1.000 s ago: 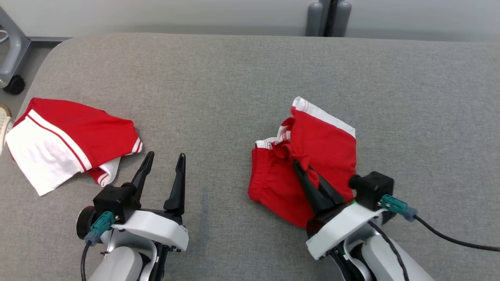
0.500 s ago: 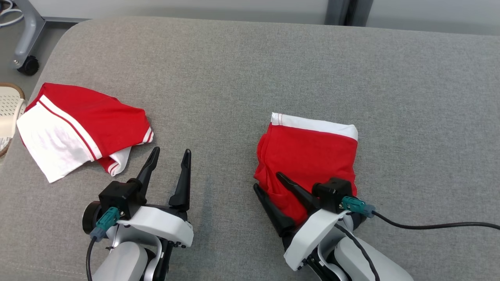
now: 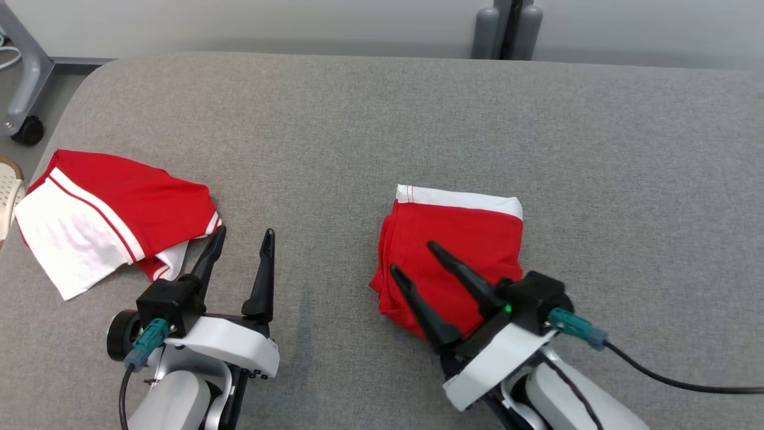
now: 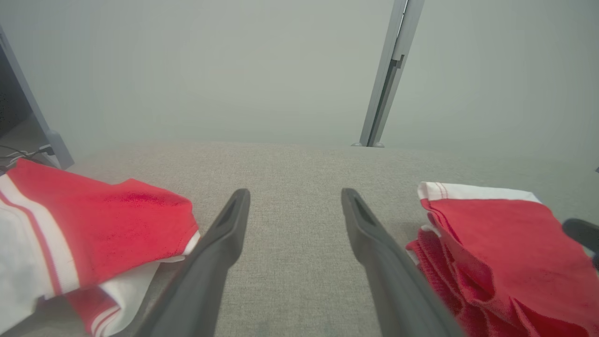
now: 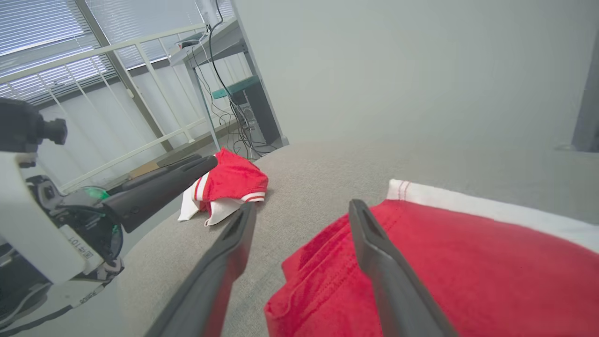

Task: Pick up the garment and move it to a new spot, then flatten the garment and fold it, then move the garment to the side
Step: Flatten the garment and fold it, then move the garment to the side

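Far left on the bench (image 3: 358, 107) there's another red-and-white garment (image 3: 113, 209). Next to it are the left jaws, spread wide and empty over bare bench. Right of centre sits the folded red garment (image 3: 459, 239), white band along its far edge. The right jaws are spread too, gripping nothing, tips over its near-left corner. I'd say that arm's way closer for moving it aside.

Left hand (image 4: 295, 194) fingers spread wide above grey desk (image 4: 295, 164). Folded red garment (image 4: 496, 243), white band at far edge, lies right. Red-and-white garment (image 4: 93, 224) lies left. Grey post (image 4: 388, 70) behind.
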Motion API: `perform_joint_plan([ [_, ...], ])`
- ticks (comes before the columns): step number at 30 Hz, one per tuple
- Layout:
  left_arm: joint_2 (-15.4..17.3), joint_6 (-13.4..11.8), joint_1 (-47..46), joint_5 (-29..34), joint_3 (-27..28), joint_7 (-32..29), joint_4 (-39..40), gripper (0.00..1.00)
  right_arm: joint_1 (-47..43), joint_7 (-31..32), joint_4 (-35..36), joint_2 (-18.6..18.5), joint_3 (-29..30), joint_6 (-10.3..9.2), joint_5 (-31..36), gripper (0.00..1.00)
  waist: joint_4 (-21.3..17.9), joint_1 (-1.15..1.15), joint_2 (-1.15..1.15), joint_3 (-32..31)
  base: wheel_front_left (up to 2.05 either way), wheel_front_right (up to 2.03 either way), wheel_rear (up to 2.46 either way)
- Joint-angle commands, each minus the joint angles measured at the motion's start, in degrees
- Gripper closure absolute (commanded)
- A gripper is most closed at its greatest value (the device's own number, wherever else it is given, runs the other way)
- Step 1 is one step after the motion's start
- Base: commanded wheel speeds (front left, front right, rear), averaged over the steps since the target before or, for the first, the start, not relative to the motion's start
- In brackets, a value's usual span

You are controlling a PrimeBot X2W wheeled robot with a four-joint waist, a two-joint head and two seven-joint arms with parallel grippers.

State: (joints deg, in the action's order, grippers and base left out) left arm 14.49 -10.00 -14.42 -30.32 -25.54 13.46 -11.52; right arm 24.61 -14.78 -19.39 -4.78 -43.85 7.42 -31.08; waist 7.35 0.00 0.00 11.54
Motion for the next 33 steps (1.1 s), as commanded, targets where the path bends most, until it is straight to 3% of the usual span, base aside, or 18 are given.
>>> perform_joint_plan([
  [1,0.83,-0.50,0.34,0.39,0.39,0.13,0.46,0.00,-1.61,-0.47,2.31,-0.71,3.14,0.13,1.65,0.00,-0.78,0.00,0.00,-0.77,0.00,0.00,0.00],
  [8,2.46,-1.56,1.72,0.21,1.40,-0.01,2.17,0.00,-9.11,-0.46,10.68,-0.60,18.35,0.14,8.32,0.00,-2.51,0.00,0.00,-2.48,0.00,0.00,0.00],
  [17,3.57,-3.40,4.49,0.00,2.22,-0.09,3.83,0.00,-15.73,-0.48,11.56,-0.06,32.21,0.13,13.31,0.00,-3.73,0.00,0.00,-5.07,0.00,0.00,0.00],
  [24,4.30,-4.73,7.09,-0.41,2.67,-0.22,4.92,0.00,-21.02,-0.16,9.99,0.51,39.10,0.13,15.89,0.00,-3.79,0.00,0.00,-6.90,0.00,0.00,0.00],
  [33,5.33,-5.33,8.22,-0.10,2.07,-1.51,6.22,0.00,-24.58,1.90,10.75,1.06,41.32,0.13,16.99,0.00,-3.87,0.00,0.00,-7.78,0.00,0.00,0.00],
])
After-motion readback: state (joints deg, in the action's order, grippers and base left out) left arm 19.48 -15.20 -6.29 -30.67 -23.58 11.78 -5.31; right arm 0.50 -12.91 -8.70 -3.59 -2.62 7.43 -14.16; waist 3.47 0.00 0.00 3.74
